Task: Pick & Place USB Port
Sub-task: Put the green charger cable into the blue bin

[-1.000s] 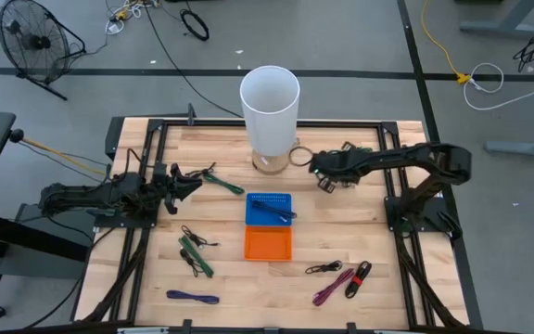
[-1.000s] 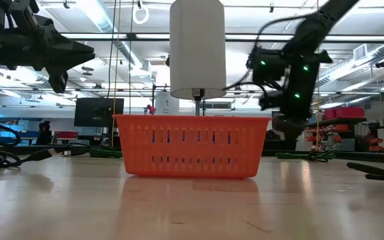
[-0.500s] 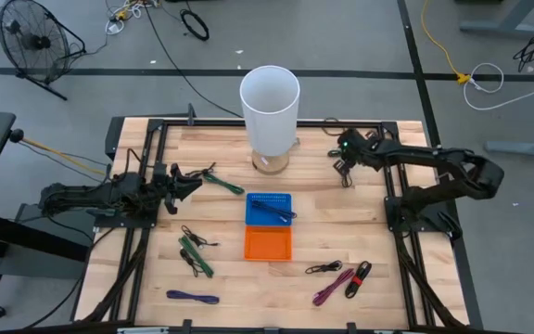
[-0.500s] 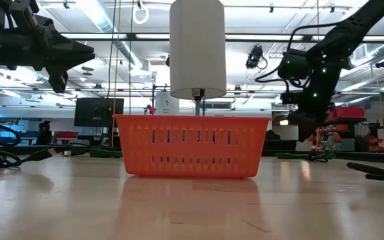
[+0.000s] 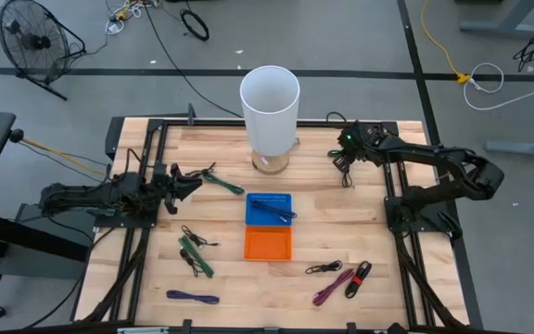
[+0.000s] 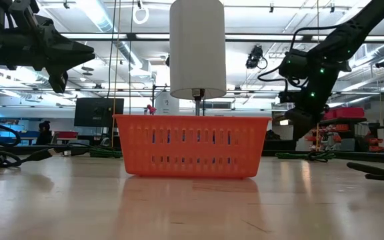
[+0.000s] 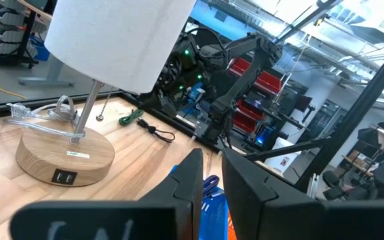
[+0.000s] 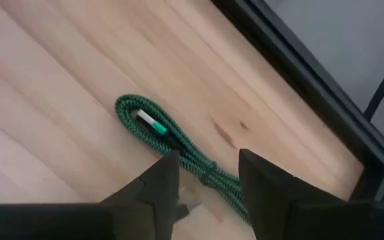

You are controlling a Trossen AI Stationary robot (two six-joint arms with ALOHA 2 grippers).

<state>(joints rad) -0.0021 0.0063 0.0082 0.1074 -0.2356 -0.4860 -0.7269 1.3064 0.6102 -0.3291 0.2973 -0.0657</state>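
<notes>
Green braided USB cable (image 8: 179,143) lies coiled on the wooden table (image 8: 59,100) near its back right edge, directly beneath the right gripper (image 8: 205,180), whose fingers stand apart and empty. Descending off-centre could pinch one loop, dragging the coil loose.

**Hidden, cropped and too small to tell**

In the right wrist view the green braided cable (image 8: 179,143) runs behind the dark fingers and off the edge, its far end unseen. In the low view the tall white lampshade (image 6: 197,47) is cut at the top, and the orange slatted plastic basket (image 6: 192,145) hides the lamp's base. From above, the plugs on the small dark cables (image 5: 324,268) are too tiny to identify.
</notes>
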